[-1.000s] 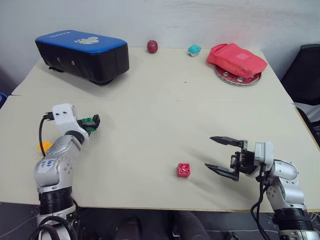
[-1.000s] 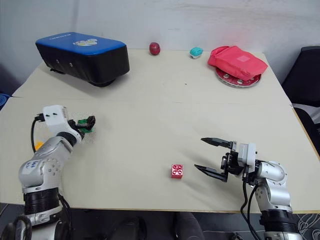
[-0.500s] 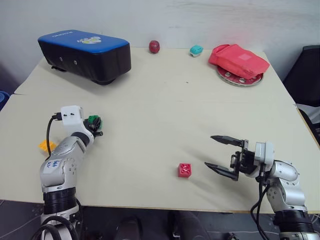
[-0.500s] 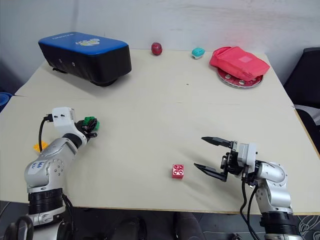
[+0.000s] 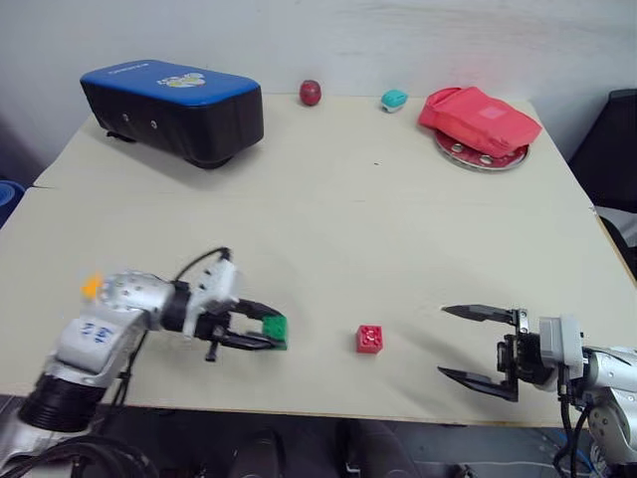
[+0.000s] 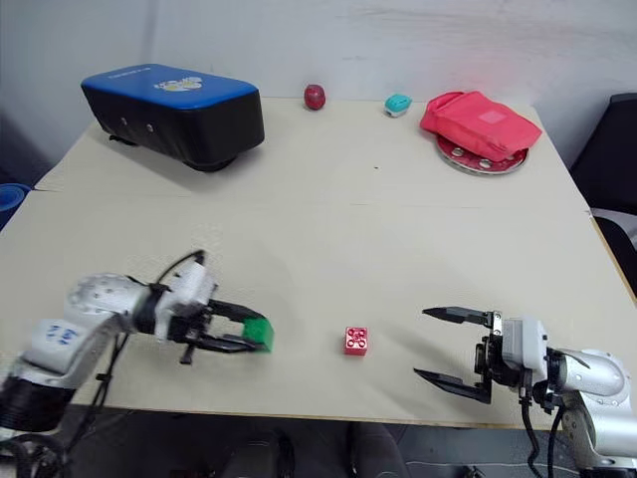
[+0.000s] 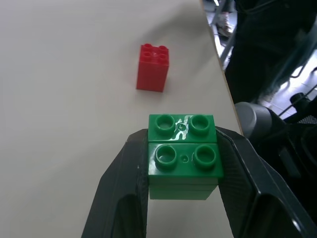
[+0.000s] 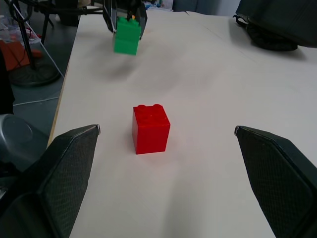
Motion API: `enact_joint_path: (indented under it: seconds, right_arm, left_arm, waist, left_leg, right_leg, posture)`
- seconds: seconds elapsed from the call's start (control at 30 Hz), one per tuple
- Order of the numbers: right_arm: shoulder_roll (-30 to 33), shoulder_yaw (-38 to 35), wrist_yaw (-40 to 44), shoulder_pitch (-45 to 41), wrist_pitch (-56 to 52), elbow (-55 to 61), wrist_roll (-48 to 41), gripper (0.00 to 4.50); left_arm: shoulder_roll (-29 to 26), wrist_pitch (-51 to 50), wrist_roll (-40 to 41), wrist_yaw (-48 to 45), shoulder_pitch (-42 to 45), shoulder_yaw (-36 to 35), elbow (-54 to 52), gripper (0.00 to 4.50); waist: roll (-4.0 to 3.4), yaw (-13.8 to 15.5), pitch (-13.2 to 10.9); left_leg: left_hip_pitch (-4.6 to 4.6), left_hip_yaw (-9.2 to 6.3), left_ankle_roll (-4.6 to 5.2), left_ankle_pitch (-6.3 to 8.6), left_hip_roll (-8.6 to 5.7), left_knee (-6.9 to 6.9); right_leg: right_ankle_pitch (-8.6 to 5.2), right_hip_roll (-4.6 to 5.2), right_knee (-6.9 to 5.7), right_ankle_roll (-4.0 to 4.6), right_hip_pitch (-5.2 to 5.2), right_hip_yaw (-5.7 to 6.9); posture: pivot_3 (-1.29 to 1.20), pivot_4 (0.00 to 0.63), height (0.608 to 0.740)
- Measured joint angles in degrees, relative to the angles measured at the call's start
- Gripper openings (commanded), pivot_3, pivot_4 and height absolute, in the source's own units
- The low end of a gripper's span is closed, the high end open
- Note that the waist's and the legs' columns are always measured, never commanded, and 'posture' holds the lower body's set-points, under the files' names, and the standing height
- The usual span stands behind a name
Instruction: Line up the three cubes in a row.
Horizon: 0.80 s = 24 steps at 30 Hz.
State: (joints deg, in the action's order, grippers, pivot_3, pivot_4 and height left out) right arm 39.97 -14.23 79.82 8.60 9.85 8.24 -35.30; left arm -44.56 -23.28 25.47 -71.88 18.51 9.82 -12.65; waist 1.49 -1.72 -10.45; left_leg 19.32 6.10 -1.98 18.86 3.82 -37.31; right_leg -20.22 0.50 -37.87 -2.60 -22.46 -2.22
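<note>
Head views: the left gripper (image 5: 261, 328) had swung in from the table's left side toward the near edge, carrying the green cube (image 5: 274, 330), jaws shut on it. It was now just left of the red cube (image 5: 368, 339), so placing looked next. The orange cube (image 5: 91, 287) lay far left, untouched.

Left wrist: green sat between both fingers (image 7: 117, 188), red ahead.

Right wrist: the right gripper (image 6: 460, 355) had pulled back slightly, wide open and empty; red lay ahead between its jaws.
</note>
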Motion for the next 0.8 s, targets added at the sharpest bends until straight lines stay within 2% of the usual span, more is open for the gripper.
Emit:
enact_joint_path:
  seconds: [0.1, 0.2, 0.63, 0.7, 0.8]
  right_arm:
    - [0.0, -0.09, -2.17, 2.51, -1.5, 4.06, -0.19, 4.5]
    - [0.0, -0.16, -3.74, 3.72, -2.73, 6.81, -0.54, 4.5]
    - [-0.06, -0.17, -6.61, 4.15, -3.97, 8.89, -0.59, 4.5]
    - [-0.14, -0.14, -6.62, 4.08, -3.81, 8.87, -0.55, 4.5]
    - [-0.61, 0.06, -6.34, 3.76, -3.41, 8.2, -0.4, 4.5]
  left_arm:
    - [3.36, 2.09, -5.42, 3.1, 1.41, 4.01, 0.66, 1.5]
    - [4.12, 2.71, -8.0, 4.05, 1.42, 5.66, 2.38, 1.5]
    - [9.57, 5.05, -12.06, 6.47, 3.95, 7.21, 5.81, 1.5]
    - [9.93, 5.75, -12.16, 6.49, 3.95, 7.24, 6.26, 2.22]
    - [9.82, 5.68, -12.21, 5.89, 3.94, 7.37, 6.25, 2.91]
  waist:
    - [0.0, -0.08, 0.0]
    - [0.0, -0.18, 0.0]
    - [0.0, 0.26, 0.0]
    - [0.0, 0.26, 0.0]
    - [0.0, 0.22, 0.0]
  left_leg:
    - [0.0, -0.01, 0.0, 0.0, 0.01, 0.03]
    - [-0.03, -0.02, 0.0, 0.0, 0.01, 0.02]
    - [-0.02, -0.03, 0.13, 0.07, -0.04, -0.09]
    - [-0.02, -0.03, 0.13, 0.07, -0.04, -0.09]
    - [-0.02, -0.03, 0.13, 0.07, -0.04, -0.1]
  right_leg:
    - [0.0, -0.05, -0.01, -0.01, -0.06, -0.09]
    - [0.01, -0.07, -0.05, -0.01, -0.07, -0.15]
    - [0.05, 0.01, -0.03, -0.1, 0.0, -0.16]
    - [0.05, 0.01, -0.03, -0.1, 0.0, -0.16]
    - [0.05, 0.0, -0.03, -0.1, 0.0, -0.16]
  posture:
    - [0.0, 0.15, 0.74]
    - [0.0, 0.15, 0.74]
    - [0.0, 0.15, 0.74]
    - [0.0, 0.15, 0.74]
    - [0.0, 0.15, 0.74]
